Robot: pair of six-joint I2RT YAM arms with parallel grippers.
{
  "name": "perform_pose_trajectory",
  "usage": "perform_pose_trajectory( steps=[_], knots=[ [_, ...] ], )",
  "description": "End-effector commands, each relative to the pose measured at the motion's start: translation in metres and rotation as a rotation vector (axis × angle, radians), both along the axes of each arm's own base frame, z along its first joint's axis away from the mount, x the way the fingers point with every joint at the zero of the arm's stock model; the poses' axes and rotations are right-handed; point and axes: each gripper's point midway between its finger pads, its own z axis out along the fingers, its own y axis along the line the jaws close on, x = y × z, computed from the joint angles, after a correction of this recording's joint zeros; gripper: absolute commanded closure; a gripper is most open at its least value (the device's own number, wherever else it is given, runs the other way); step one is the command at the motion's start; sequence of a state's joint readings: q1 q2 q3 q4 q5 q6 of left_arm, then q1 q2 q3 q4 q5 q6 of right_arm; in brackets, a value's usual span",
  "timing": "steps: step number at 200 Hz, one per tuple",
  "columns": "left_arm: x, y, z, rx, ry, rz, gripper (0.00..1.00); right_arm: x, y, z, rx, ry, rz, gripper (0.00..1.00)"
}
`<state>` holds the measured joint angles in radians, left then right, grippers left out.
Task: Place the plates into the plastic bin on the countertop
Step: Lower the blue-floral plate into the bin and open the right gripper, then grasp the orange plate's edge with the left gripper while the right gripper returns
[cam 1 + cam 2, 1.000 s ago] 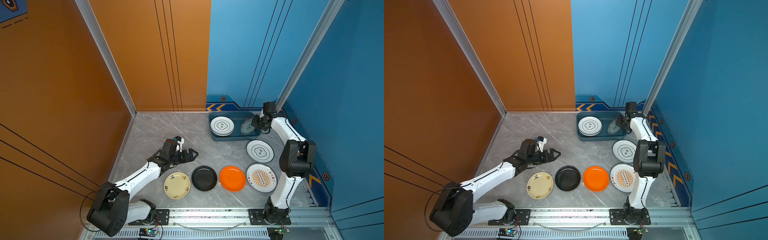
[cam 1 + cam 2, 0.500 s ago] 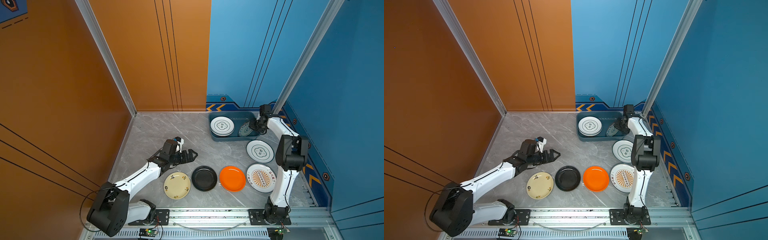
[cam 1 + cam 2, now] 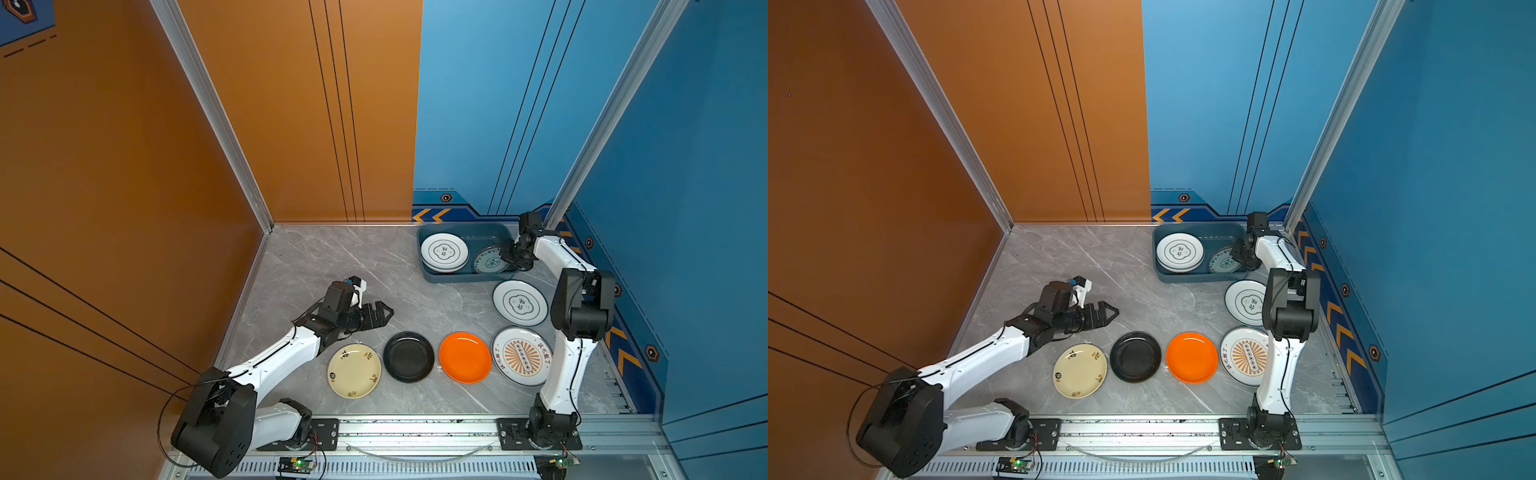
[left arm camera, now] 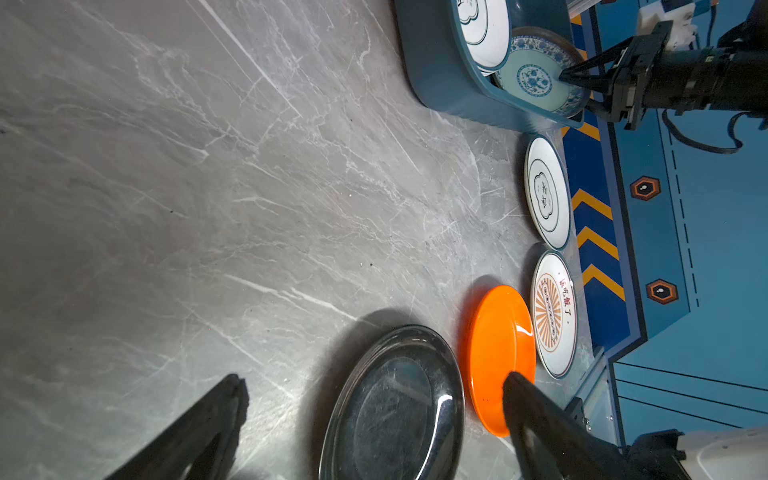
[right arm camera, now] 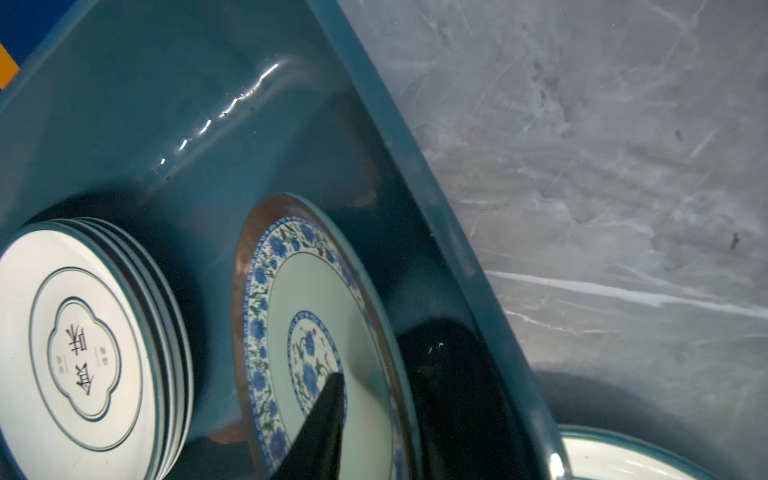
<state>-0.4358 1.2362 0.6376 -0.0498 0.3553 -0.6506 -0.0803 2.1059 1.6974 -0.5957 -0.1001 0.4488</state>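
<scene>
The dark teal plastic bin (image 3: 457, 277) stands at the back right of the countertop (image 3: 332, 266). It holds a stack of white ringed plates (image 3: 444, 252) and a teal patterned plate (image 3: 490, 261) that leans tilted inside. My right gripper (image 3: 505, 257) (image 5: 386, 361) is at that plate's rim, its jaws slightly apart, one finger over the face and one behind. Cream (image 3: 353, 370), black (image 3: 408, 356), orange (image 3: 464, 357), sunburst (image 3: 523, 355) and white ringed (image 3: 519, 302) plates lie on the countertop. My left gripper (image 3: 384, 313) (image 4: 374, 380) hovers open behind the black plate.
The right arm's elbow (image 3: 582, 303) hangs over the loose ringed plate and the sunburst plate. Blue wall panels (image 3: 665, 249) stand close behind the bin and on its right. An aluminium rail (image 3: 415, 428) runs along the front edge.
The teal patterned plate has sunk lower into the bin, and my right gripper's jaws have parted a little around its rim. The right elbow shifted. The left arm is still.
</scene>
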Motion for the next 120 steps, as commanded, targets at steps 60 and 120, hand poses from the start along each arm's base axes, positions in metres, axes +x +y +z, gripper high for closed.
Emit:
perform_pose_trajectory(
  steps=[60,120],
  knots=[
    [-0.01,-0.014,0.003,0.071,-0.02,-0.083,0.02,-0.019,-0.021,-0.003,-0.052,0.058,-0.057,0.63],
    [-0.03,-0.067,0.014,0.129,-0.032,-0.334,0.02,-0.031,0.005,0.076,-0.029,-0.122,0.007,0.59]
  ],
)
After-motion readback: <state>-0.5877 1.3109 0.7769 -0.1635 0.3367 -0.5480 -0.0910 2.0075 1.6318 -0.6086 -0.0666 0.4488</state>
